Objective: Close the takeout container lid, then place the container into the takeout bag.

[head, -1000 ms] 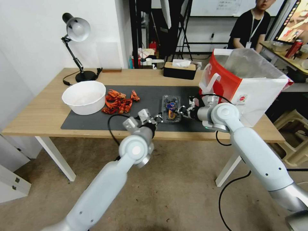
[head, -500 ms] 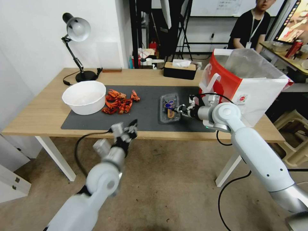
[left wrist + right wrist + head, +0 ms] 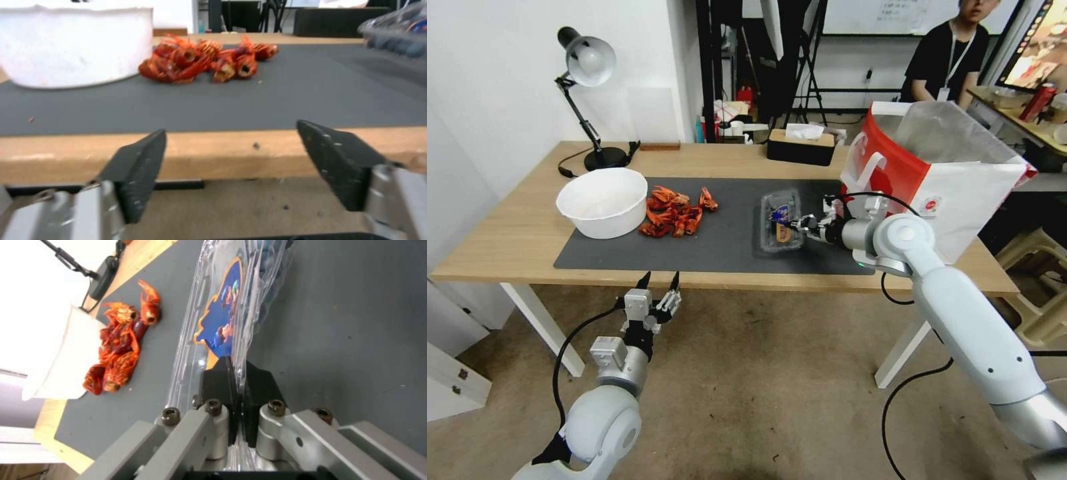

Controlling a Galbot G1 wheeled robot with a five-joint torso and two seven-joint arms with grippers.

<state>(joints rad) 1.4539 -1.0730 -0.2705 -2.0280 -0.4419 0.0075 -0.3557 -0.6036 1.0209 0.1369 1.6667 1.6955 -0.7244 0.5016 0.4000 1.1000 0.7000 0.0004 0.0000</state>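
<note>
Inspecting from left to right: my left gripper [image 3: 658, 281] hangs below the near edge of the light wooden table [image 3: 507, 240], over the floor, fingers [image 3: 138, 166] spread wide with nothing between them. On the table's left part sits a round white bowl [image 3: 602, 200], resting on the dark grey mat [image 3: 720, 240]. Just beside the bowl lies a heap of red-orange crayfish shells [image 3: 675, 212], touching the mat.

Further right, held above the mat, is the takeout container [image 3: 779, 221], a small clear plastic clamshell box with dark blueberries inside. Its lid [image 3: 209, 306], the clear hinged half, carries a blue label with an orange border and small cartoon-like figures; no lettering on it is legible to me. The lid appears down over the box, though I cannot tell whether it is fully latched.

My right gripper [image 3: 802, 225] reaches in from the right, its black pads [image 3: 256, 386] pinched tight on the container's thin plastic rim at its right edge.

To the right, behind my right arm, stands the takeout bag [image 3: 940, 170], a large red-and-white paper bag with white loop handles, silver lining and a small round logo whose wording is too small to read. The container is outside the bag, near its left side.
</note>
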